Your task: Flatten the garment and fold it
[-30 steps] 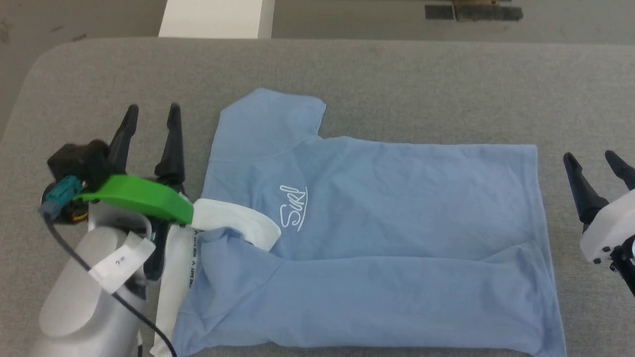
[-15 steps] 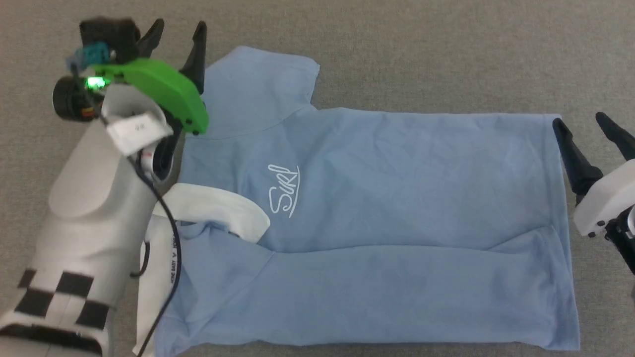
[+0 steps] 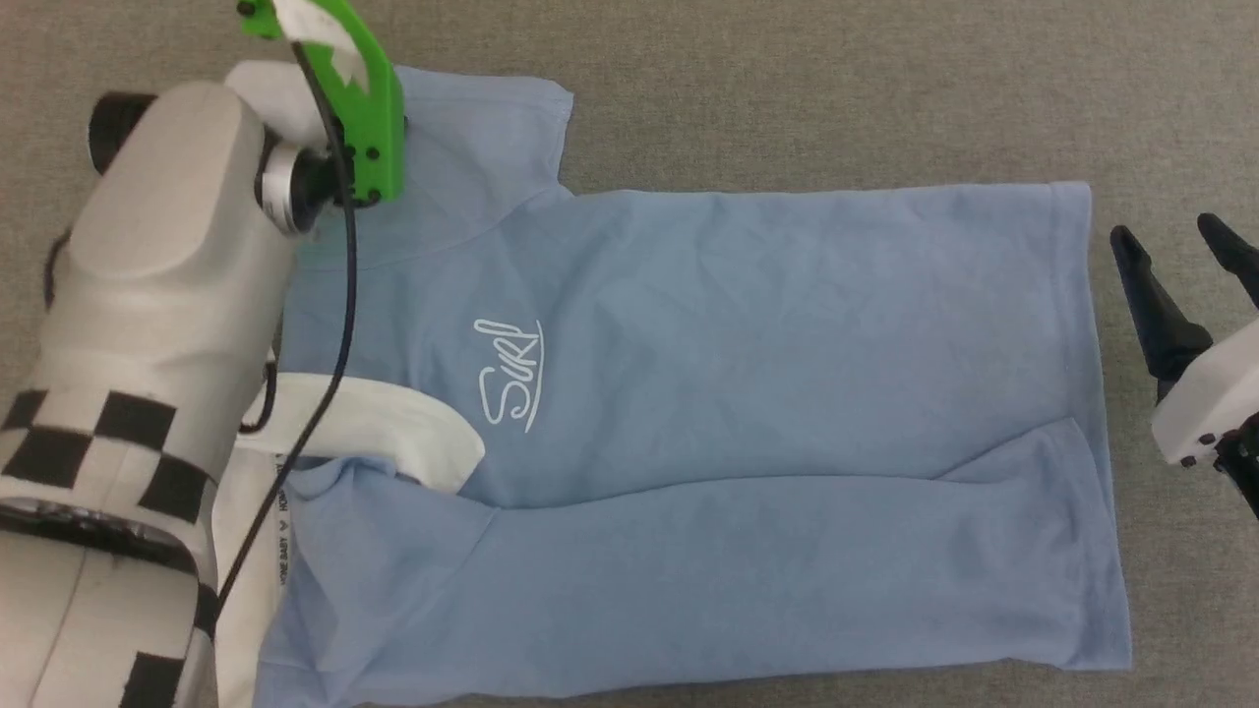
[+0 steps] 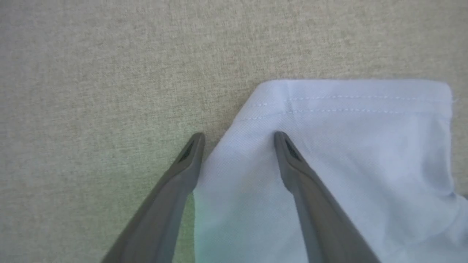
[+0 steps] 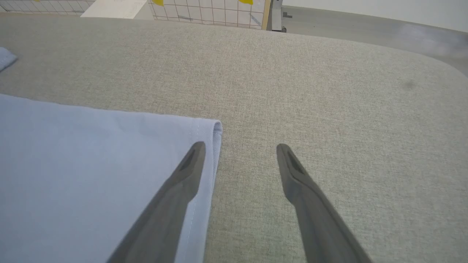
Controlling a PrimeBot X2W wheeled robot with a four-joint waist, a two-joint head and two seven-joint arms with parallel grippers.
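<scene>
Dark fingers, left: your left gripper stands with its two fingers spread apart and nothing clamped between them.
Left tips: in the left wrist view one tip sits over the grey cover and the other over the sleeve, near its stitched edge; you cannot tell whether they touch.
Left arm: in the head view its pale forearm and green bracket fill the upper left of the frame, over the sleeve corner.
Dark fingers, right: your right gripper is also apart and holds nothing.
Right tips: in the right wrist view the frame-left finger overlaps the corner of the hem, and the other is over bare cover.
Right place: at the right edge of the head frame, just beside the hem.
Shirt: the light blue shirt lies on the cover across the middle of the head frame, sleeve at the upper left, hem at the right.
Collar: the white collar is at the left, just beside the cursive logo.
Fold: a lengthwise flap lies over the shirt's lower part.
</scene>
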